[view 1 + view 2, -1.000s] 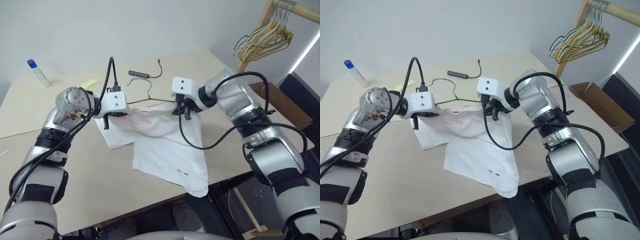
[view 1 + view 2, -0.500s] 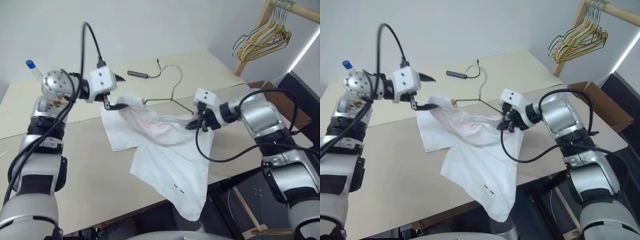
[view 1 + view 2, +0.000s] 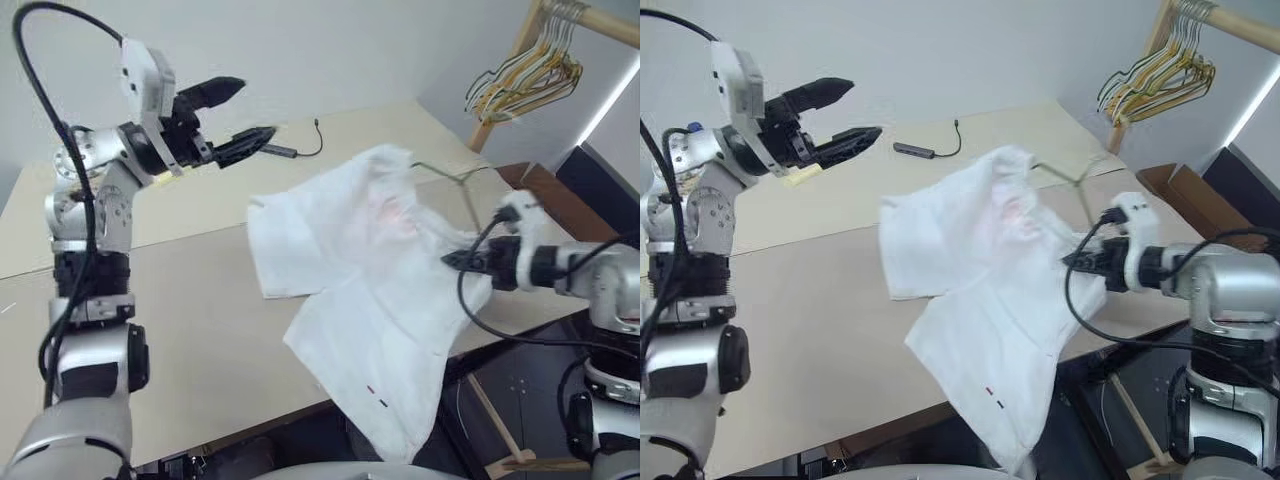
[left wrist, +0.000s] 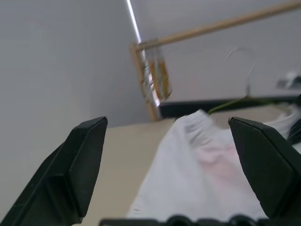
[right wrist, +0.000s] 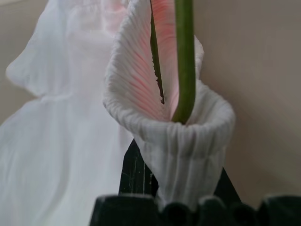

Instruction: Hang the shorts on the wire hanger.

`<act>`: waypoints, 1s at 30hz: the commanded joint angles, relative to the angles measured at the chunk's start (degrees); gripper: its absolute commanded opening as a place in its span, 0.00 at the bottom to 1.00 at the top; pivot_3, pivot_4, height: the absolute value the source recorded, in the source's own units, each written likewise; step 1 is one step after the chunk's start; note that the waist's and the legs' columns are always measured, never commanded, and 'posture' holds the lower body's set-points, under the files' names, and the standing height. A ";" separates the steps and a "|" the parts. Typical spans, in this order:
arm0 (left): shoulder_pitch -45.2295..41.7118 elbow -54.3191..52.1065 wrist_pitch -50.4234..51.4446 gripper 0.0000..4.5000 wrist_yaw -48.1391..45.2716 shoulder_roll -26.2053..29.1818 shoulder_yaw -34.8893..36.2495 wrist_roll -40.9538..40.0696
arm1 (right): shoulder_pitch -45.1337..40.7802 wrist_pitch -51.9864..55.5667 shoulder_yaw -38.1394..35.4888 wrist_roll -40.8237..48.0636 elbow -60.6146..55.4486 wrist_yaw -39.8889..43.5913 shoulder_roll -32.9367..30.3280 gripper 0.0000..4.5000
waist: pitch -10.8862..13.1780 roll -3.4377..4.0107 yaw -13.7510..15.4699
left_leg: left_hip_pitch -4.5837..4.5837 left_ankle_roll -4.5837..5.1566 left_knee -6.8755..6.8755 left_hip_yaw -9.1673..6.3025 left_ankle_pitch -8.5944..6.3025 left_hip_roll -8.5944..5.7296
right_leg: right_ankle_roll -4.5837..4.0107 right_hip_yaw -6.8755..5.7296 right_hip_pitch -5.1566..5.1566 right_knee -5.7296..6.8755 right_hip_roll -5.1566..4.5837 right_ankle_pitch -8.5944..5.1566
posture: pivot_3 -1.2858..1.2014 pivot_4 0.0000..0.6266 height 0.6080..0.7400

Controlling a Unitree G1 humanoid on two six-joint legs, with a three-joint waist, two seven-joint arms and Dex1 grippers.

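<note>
The right end effector [image 3: 1072,262] is pinching the shorts' [image 3: 980,290] waistband together with the wire hanger [image 3: 1077,185] above the counter's [image 3: 790,300] right edge. The shorts are stretching from mid-counter over the near edge, one leg dangling. The left end effector [image 3: 845,112] is hanging wide open and empty above the far-left part.

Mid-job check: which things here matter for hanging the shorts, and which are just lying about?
Part of the job:
- shorts, waistband pinched in the right tool
- wire hanger, threaded through the waistband
- left tool, open and raised clear of the cloth

Just lying about:
- bunch of hangers on the wooden rail
- cable adapter on the table
- cardboard box on the floor
</note>
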 commanded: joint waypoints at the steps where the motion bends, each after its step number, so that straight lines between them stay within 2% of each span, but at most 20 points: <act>1: 0.08 -10.01 10.40 1.00 5.91 -2.26 2.89 -10.94 | 0.15 3.55 -7.07 -1.62 -2.84 -6.52 -0.14 0.03 | -0.06 0.08 -0.02 | 0.00 0.00 -0.01 0.00 0.00 0.00 | 0.00 0.00 0.01 -0.02 0.00 0.00 | 0.39 0.00 1.00; 4: 0.24 -14.09 14.85 1.00 8.91 -3.99 3.15 -15.99 | -0.52 3.69 -10.58 -1.30 -0.95 -10.04 -2.18 0.03 | -0.23 0.35 -0.21 | 0.07 0.00 0.00 0.04 0.00 -0.01 | 0.00 0.01 0.15 -0.09 0.02 0.00 | 0.38 0.00 1.00; 6: -0.38 -15.16 16.83 1.00 11.10 -4.51 3.22 -17.83 | -1.27 3.69 -11.97 -0.67 0.91 -11.43 -4.93 0.03 | -0.48 0.76 -0.46 | 0.33 0.05 -0.03 0.08 -0.03 0.00 | 0.06 0.00 0.63 -0.48 0.04 -0.04 | 0.38 0.00 1.00; 16: -2.46 -17.20 13.99 1.00 14.86 -4.13 1.39 -14.67 | -10.64 3.58 -12.66 -0.73 18.79 -17.87 -17.44 0.03 | -0.61 1.02 -2.14 | 1.67 0.47 -0.19 0.24 -0.30 -0.04 | 0.45 -0.03 2.57 -1.56 0.21 -0.33 | 0.39 0.00 1.00; 30: -0.90 -19.73 12.90 1.00 16.19 -4.14 1.07 -14.29 | -33.08 -15.94 -10.03 -5.38 58.48 -30.19 -26.22 0.03 | -0.51 1.01 -2.05 | 1.92 0.55 -0.32 0.45 -0.43 -0.07 | 0.65 0.02 2.87 -1.87 0.12 -0.45 | 0.39 0.00 1.00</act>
